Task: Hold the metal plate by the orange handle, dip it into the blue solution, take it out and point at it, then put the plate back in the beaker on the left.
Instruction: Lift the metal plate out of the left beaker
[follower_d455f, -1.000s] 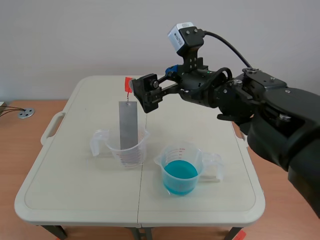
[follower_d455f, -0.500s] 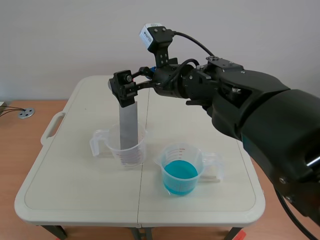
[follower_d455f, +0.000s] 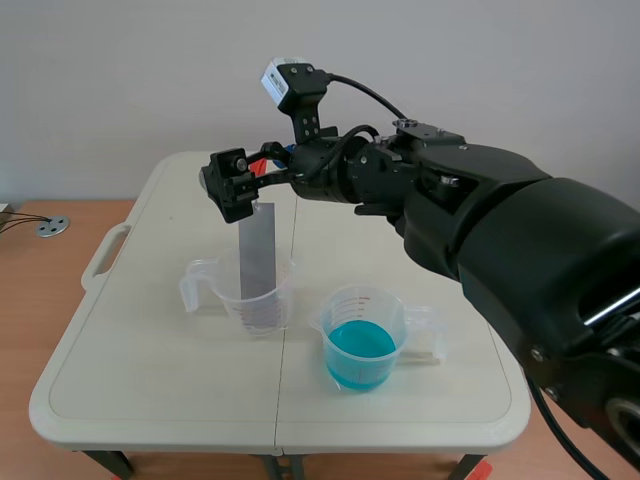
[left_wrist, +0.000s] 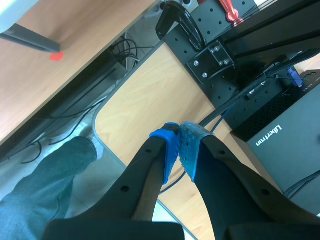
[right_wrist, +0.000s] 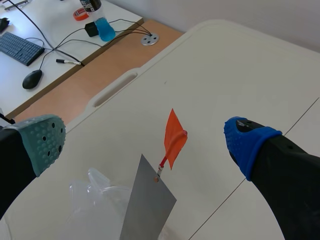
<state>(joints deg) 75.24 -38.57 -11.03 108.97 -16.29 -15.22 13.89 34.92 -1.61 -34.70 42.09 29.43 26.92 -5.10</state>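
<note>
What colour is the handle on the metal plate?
Orange; the handle shows best in the right wrist view.

- Desks (follower_d455f: 150, 350): more than one was counted, one carrying the beakers and metal plate, another the keyboard and mouse.
- Beakers: two were counted, one clear beaker (follower_d455f: 284, 298) and one beaker of blue solution (follower_d455f: 362, 345).
- Metal plate (follower_d455f: 258, 250): one was counted.
- Orange handle (right_wrist: 174, 139): one was counted.
- Grippers: two were counted, the left gripper (left_wrist: 179, 145) and the right gripper (right_wrist: 145, 141).
- Keyboard (right_wrist: 20, 47): one was counted.
- Mouse (right_wrist: 32, 79): one was counted.
</note>
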